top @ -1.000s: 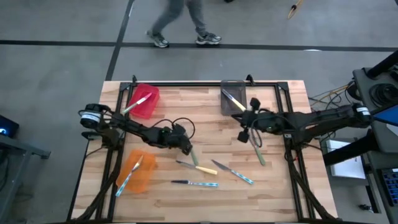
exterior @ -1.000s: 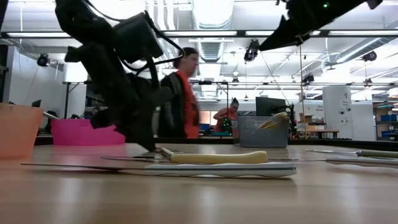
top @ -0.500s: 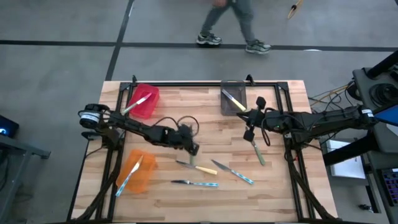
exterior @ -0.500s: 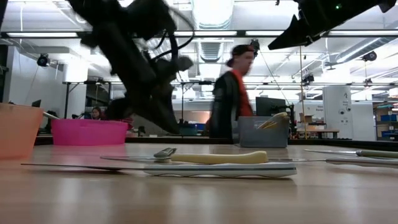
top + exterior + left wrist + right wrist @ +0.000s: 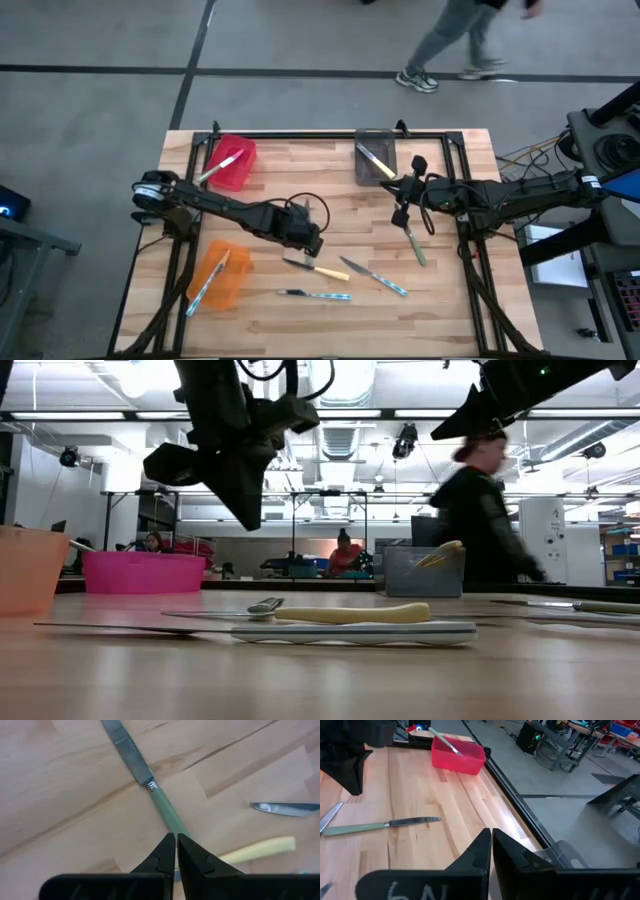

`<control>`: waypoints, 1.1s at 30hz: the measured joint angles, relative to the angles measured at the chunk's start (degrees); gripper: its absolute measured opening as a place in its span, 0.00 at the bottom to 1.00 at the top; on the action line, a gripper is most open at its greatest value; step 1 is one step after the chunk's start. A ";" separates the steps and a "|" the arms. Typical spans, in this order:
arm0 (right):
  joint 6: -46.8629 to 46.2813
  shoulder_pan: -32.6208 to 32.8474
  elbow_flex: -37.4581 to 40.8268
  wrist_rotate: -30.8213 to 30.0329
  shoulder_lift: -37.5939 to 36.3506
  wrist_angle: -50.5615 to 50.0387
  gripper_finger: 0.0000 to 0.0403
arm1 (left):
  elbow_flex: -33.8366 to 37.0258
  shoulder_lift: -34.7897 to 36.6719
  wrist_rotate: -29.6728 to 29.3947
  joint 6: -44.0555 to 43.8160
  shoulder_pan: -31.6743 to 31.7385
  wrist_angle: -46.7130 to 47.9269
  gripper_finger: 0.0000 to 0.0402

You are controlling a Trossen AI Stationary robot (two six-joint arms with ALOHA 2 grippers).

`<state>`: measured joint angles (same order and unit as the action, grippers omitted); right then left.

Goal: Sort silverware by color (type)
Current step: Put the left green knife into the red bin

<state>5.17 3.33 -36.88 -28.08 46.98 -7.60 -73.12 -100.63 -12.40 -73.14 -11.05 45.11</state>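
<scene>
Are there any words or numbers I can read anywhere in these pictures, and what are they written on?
No word or number can be read for sure.
White marks on the right gripper, on the dark part behind its fingers: cut off at the edge, unreadable.
The knives and the red bin, orange bin and grey bin: no writing shows.

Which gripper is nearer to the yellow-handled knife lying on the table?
The left gripper: it hangs just beside the yellow-handled knife, toward the far edge. The right gripper is much farther away, across the table.
</scene>
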 joint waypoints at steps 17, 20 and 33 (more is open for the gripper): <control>-0.66 0.00 0.02 0.02 0.02 -0.66 0.02 | -0.02 -4.15 -5.21 -2.36 0.25 -1.40 0.40; -0.66 0.00 0.04 0.02 0.02 -0.67 0.02 | -0.02 -6.20 -5.23 -2.34 0.31 -2.34 0.45; -0.66 0.00 0.04 0.00 0.02 -0.63 0.02 | -0.35 -11.73 -9.71 -2.38 1.00 -6.02 0.48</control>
<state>4.51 3.33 -36.84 -28.07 47.00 -8.23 -73.47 -112.36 -22.11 -75.53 -10.05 39.08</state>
